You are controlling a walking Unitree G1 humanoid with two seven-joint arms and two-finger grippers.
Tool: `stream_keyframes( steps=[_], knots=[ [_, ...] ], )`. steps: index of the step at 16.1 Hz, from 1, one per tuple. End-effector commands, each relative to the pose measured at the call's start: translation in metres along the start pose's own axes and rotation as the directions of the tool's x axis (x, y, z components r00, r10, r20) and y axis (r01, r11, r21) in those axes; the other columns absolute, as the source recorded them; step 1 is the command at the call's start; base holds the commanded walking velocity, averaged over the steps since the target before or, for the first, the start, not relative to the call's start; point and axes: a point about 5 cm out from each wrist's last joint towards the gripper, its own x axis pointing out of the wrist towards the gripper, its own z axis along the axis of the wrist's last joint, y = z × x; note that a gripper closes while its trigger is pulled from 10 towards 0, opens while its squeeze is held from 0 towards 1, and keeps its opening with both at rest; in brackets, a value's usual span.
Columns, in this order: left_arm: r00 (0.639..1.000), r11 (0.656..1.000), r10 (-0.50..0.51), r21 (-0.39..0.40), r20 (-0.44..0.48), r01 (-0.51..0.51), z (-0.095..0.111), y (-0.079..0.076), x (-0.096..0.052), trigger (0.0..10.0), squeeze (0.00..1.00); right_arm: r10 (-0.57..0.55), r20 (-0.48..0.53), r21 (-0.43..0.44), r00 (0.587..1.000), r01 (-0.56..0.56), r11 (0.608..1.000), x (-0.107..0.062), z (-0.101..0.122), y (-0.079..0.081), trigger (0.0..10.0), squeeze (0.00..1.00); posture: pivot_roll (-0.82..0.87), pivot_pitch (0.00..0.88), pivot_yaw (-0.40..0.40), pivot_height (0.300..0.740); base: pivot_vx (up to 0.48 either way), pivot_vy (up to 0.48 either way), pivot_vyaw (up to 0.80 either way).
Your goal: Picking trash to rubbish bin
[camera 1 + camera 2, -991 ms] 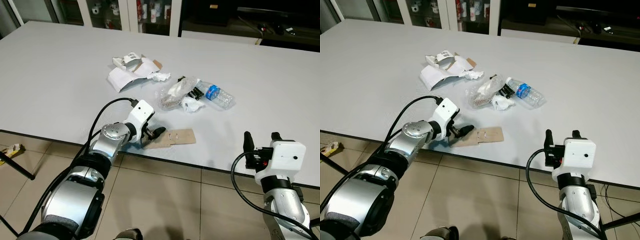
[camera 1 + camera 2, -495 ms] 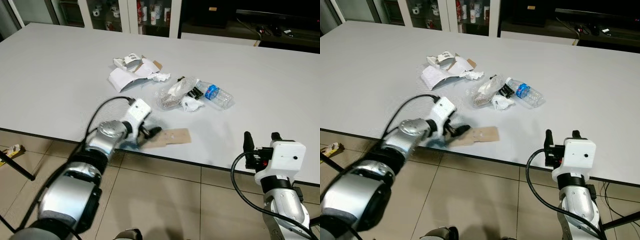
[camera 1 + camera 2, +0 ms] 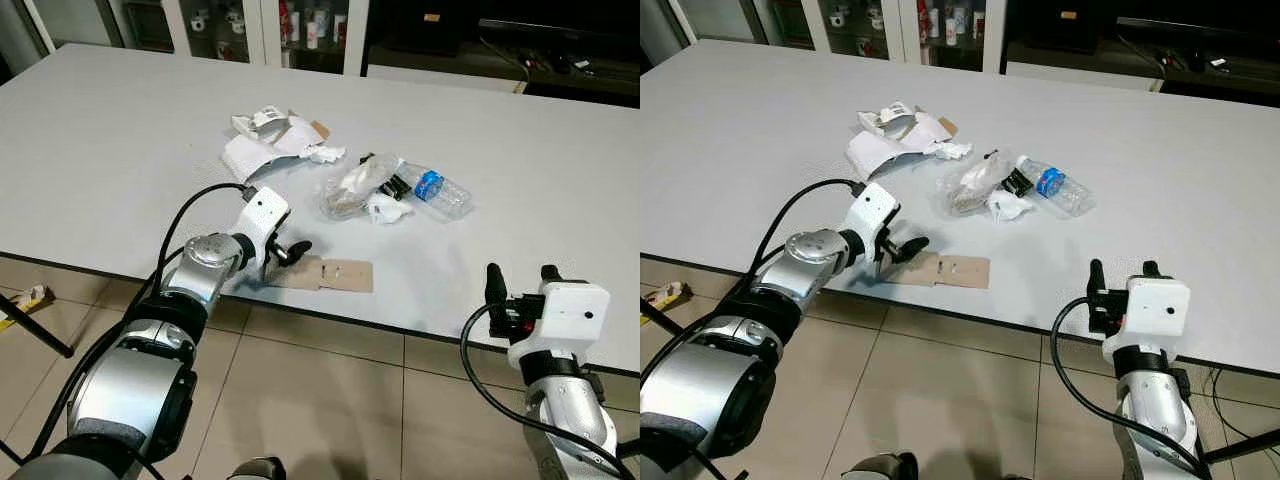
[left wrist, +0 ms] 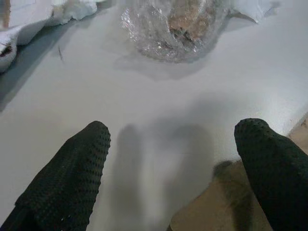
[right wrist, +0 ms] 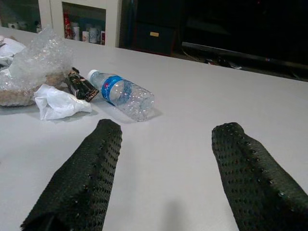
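Since 1 s ago, left gripper slid left w/ cardboard piece along near table edge; jaws spread, maybe just touching it. Right gripper open, idle, near right. Bottle, wrappers mid-table, nothing binned yet.

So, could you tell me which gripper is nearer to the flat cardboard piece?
Left. The left gripper is open at the cardboard piece, right at its end; the right gripper hovers open off the table's near edge.

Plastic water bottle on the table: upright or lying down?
Lying down. The plastic water bottle rests on its side on the table.
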Motion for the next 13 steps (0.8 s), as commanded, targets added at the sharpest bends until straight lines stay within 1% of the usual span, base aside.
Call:
stream_keyframes(
  steps=[1,3,5,8,11,13],
  knots=[
    [0.999,1.0,0.017,-0.008,0.036,-0.017,0.008,0.005,-0.002,10.0,0.0,-0.001,0.005,-0.005,1.0,0.001,1.0,0.001,0.0,0.0,10.0,0.0,0.11,0.087,0.003,0.74,0.0,0.0,0.0],
    [0.999,1.0,0.018,-0.01,0.039,-0.018,0.014,0.009,-0.004,10.0,0.0,0.004,0.005,-0.003,1.0,-0.004,1.0,0.002,0.0,0.001,10.0,0.0,0.11,0.087,0.001,0.74,0.0,0.0,0.0],
    [0.999,1.0,0.011,-0.009,0.031,-0.01,0.014,0.01,-0.006,10.0,0.0,0.006,0.006,-0.002,1.0,-0.006,1.0,0.003,0.0,0.001,10.0,0.0,0.12,0.086,0.004,0.74,0.0,0.0,0.0],
    [0.999,0.999,0.033,0.006,0.011,-0.033,0.009,0.016,-0.012,10.0,0.0,0.011,0.005,0.0,1.0,-0.011,1.0,0.004,-0.001,0.002,10.0,0.0,0.14,0.086,0.002,0.74,0.0,0.0,0.0],
    [0.999,0.999,0.018,0.035,-0.032,-0.017,-0.001,0.02,-0.025,10.0,0.0,0.029,0.008,0.003,1.0,-0.029,1.0,0.009,-0.002,0.004,10.0,0.0,0.17,0.085,-0.004,0.74,0.0,0.0,0.0],
    [0.999,0.999,0.023,0.042,-0.042,-0.022,-0.004,0.023,-0.031,10.0,0.0,0.039,0.008,0.004,0.999,-0.039,0.999,0.011,-0.002,0.005,10.0,0.0,0.19,0.087,-0.013,0.74,0.0,0.0,0.0]
  ],
)
